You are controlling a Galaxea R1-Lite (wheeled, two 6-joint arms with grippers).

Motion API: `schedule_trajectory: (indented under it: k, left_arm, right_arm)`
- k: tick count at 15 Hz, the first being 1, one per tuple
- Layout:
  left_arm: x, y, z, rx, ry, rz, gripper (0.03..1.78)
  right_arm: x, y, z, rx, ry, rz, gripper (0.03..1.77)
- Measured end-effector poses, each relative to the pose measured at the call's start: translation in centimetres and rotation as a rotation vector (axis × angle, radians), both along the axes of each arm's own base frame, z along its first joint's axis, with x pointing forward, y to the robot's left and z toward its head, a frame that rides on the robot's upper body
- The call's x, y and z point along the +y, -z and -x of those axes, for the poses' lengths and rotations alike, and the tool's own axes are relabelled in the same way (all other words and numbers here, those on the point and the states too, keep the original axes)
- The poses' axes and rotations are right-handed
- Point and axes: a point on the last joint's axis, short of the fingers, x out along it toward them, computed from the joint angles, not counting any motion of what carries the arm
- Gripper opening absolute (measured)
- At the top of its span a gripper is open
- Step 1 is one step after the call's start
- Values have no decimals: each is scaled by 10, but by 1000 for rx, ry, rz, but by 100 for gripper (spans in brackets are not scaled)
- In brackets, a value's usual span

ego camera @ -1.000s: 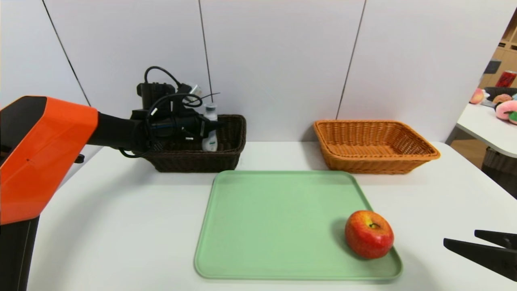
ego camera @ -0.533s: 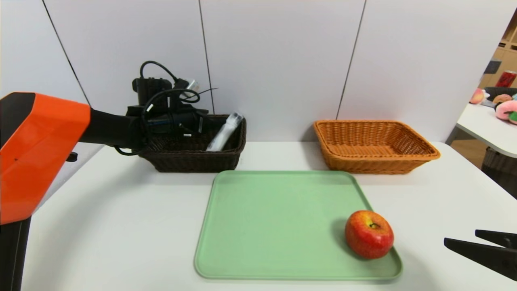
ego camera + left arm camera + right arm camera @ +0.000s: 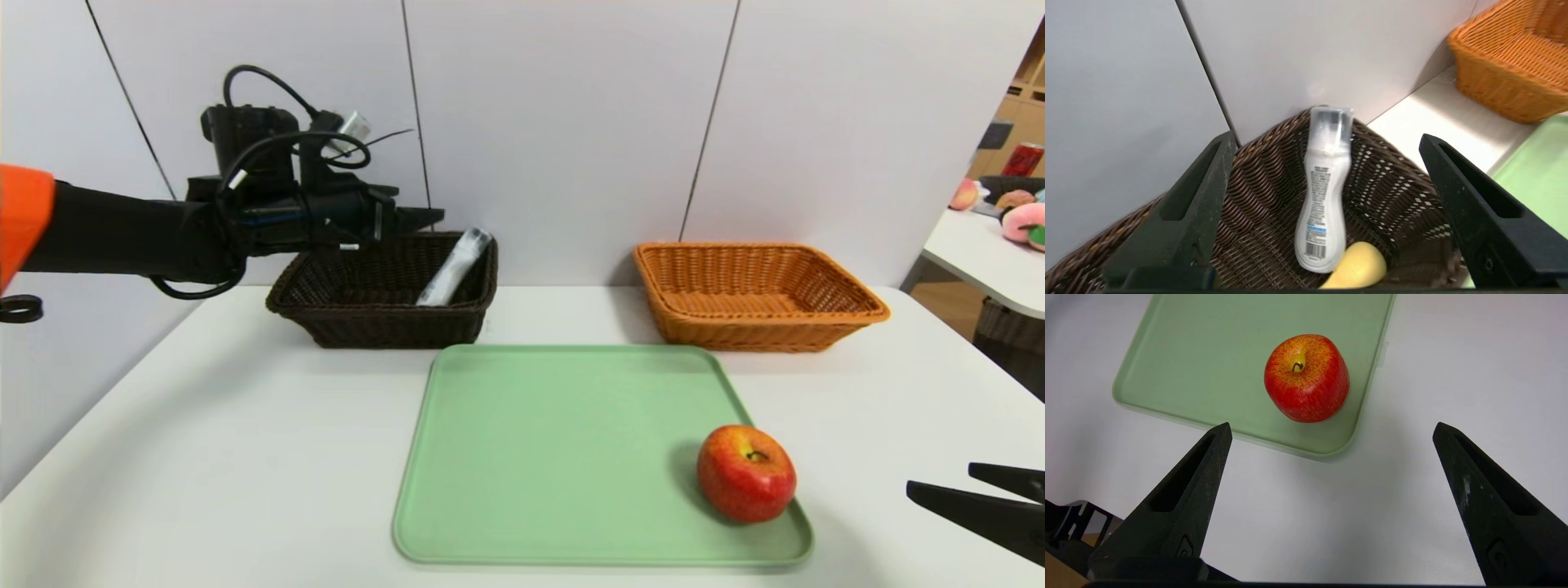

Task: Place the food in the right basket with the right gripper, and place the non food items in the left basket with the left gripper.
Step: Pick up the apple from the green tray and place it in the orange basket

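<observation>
With the green tray (image 3: 571, 457) taken as the landmark, the dark brown basket (image 3: 392, 327) stands beyond the tray's far left corner, and the orange-tan basket (image 3: 767, 331) beyond its far right corner. The white bottle (image 3: 1323, 204) leans inside the dark basket, its clear cap up by the rim, and a yellow rice spoon (image 3: 1361, 265) lies beside it, partly out of view. The red apple (image 3: 745, 474) sits on the tray, close to its near right corner.

The left end effector (image 3: 420, 211), fingers apart and empty, is above the dark basket, beyond the tray's far left corner. The right end effector (image 3: 1331, 426) is poised to the right of the tray's near right corner, its fingers well apart with nothing between them.

The non-food share appears complete; the step in hand is judged to be clearing the left arm, then taking the apple. The left end effector is best lifted clear of the rim before swinging aside, lest it nudge the bottle. The right end effector should centre over the apple, descend with one finger on each side, and close evenly; an off-centre squeeze could roll the rounded fruit against the tray's raised edge.
</observation>
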Motion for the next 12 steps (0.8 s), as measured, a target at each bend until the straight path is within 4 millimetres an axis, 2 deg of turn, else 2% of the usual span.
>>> schedule_trajectory:
  k: [3, 6, 12]
  left_arm:
    - [3, -16, 40, 18, 7, 18, 163]
    - [7, -23, 82, 63, 14, 17, 166]
    - [14, -17, 164, 276, 44, 34, 167]
  right_arm:
    - [0, -2, 3, -18, -5, -2, 170]
    - [1, -1, 5, -21, -20, -4, 170]
    - [2, -2, 6, -30, -46, -10, 170]
